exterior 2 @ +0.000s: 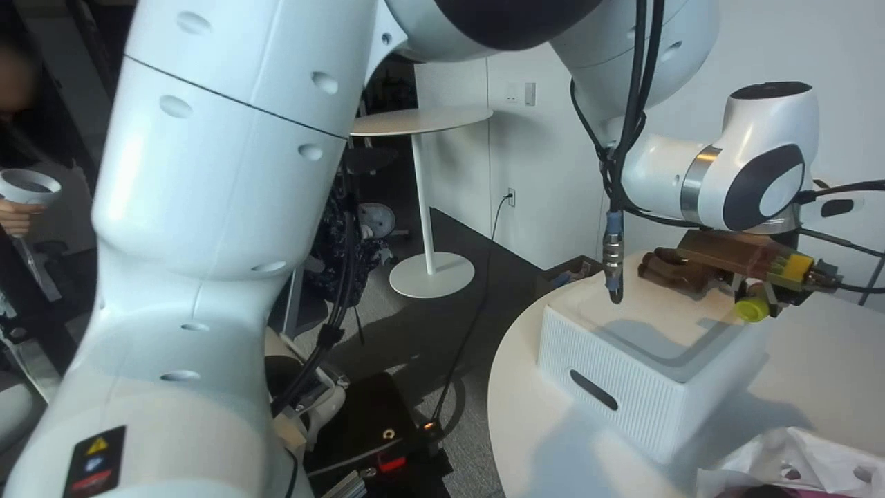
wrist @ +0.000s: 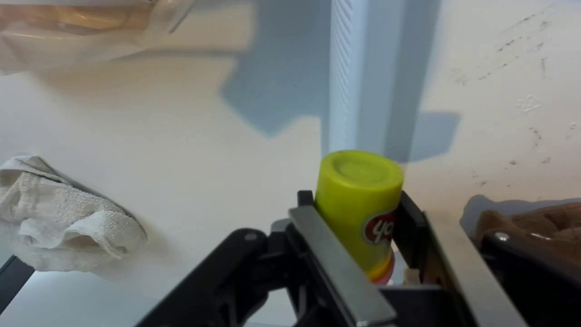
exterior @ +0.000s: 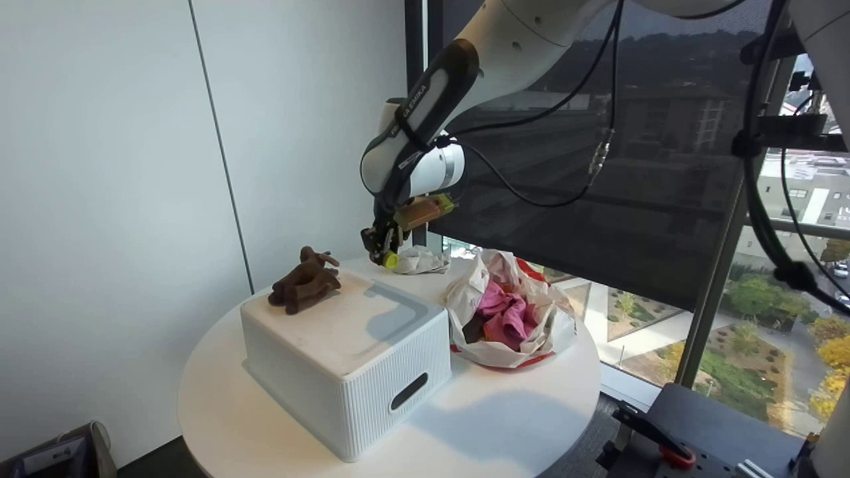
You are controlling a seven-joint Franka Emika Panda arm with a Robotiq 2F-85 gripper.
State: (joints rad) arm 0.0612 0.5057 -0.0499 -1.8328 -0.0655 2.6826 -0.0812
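– Closest of all in the wrist view, the tool (wrist: pixel 356 201) is found. How is it set?

– Pinching: a yellow can (wrist: pixel 356 213) with a red label (wrist: pixel 380 227) is gripped from both sides and held in the air, near the edge of a white box (exterior: pixel 348 352).

– If the can is taken as the centre of the dial, with twelve at the top of the wrist view, how is the box placed?

– From twelve round to three o'clock it is stretched, its ribbed side shown toward twelve. On its top, at three o'clock, a brown, soft-looking figure (exterior: pixel 307 284) is laid, partly hidden by the tool.

– What is met lower down?

– By the round white counter (exterior: pixel 212 385) the box is carried. At nine o'clock a whitish cloth (wrist: pixel 68 222) is seen crumpled on it; at ten, a white plastic bag (exterior: pixel 556 322) is rested, and pink fabric (exterior: pixel 510 320) is seen inside that bag in an exterior view.

– And farthest off?

– In an exterior view, with the dial now centred on the box, a dark blind (exterior: pixel 597 166) is hung at two o'clock, and trees (exterior: pixel 757 292) are seen outdoors at three.
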